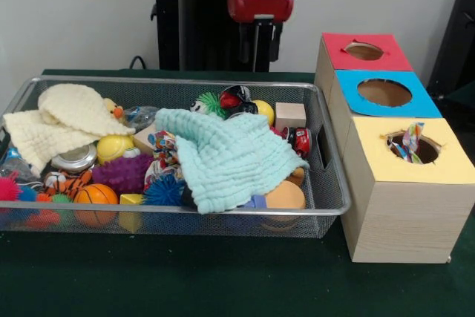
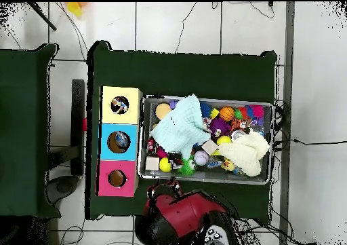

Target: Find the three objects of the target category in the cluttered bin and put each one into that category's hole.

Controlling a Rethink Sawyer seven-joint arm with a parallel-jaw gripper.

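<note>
The silver wire-mesh bin is full of toys; it also shows in the overhead view. One white wrapper with multicolour dots lies in the middle of the bin, partly under the mint waffle cloth. Another printed wrapper sticks out of the hole of the yellow-topped box, and shows in the overhead view. A light-blue packet lies in the bin near the toy duck. My gripper hangs empty above the bin's far rim, apart from everything. In the overhead view it is at the bin's near edge.
A blue-topped box and a red-topped box stand behind the yellow one, right of the bin. A cream waffle cloth covers the bin's left end. Balls, spiky toys, a wooden block and a tin lie among them.
</note>
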